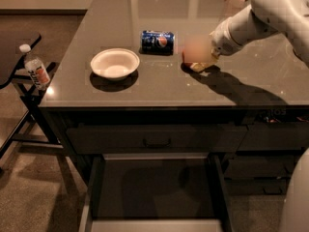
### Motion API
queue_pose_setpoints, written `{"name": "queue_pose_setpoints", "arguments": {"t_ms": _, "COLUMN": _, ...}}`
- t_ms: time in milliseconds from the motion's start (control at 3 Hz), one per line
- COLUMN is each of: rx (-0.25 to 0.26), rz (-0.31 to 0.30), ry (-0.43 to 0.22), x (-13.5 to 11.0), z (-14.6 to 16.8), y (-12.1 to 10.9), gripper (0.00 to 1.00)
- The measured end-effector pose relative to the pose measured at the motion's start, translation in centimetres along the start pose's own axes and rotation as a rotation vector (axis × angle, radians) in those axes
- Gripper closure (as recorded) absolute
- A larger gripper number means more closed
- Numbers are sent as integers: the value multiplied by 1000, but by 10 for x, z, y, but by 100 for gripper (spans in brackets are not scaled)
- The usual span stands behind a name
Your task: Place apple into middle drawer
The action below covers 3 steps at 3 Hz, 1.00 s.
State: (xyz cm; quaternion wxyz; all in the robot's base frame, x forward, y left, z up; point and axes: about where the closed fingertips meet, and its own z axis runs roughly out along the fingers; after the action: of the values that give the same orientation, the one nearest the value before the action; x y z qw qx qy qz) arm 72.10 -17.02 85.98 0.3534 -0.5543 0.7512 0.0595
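Observation:
The apple (185, 57) sits on the grey tabletop, right of the soda can; only a red sliver at its left edge shows. My gripper (199, 54) reaches in from the upper right on the white arm (270, 13), sits right at the apple, and a blurred patch in the picture covers most of it. The middle drawer (154, 190) stands pulled open below the table's front edge. Its dark grey floor has nothing on it, and it has a pale front edge (154, 224).
A white bowl (115, 63) stands left of centre on the table. A blue soda can (157, 41) lies on its side behind it. The closed top drawer has a small handle (157, 142). A water bottle (36, 69) stands on a black stand at the left.

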Motion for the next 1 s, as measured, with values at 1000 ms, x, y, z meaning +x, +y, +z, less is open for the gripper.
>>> {"name": "queue_pose_setpoints", "arguments": {"t_ms": 1000, "rx": 86, "rz": -187, "ry": -1, "x": -29, "z": -107, "y": 54, "gripper": 100}}
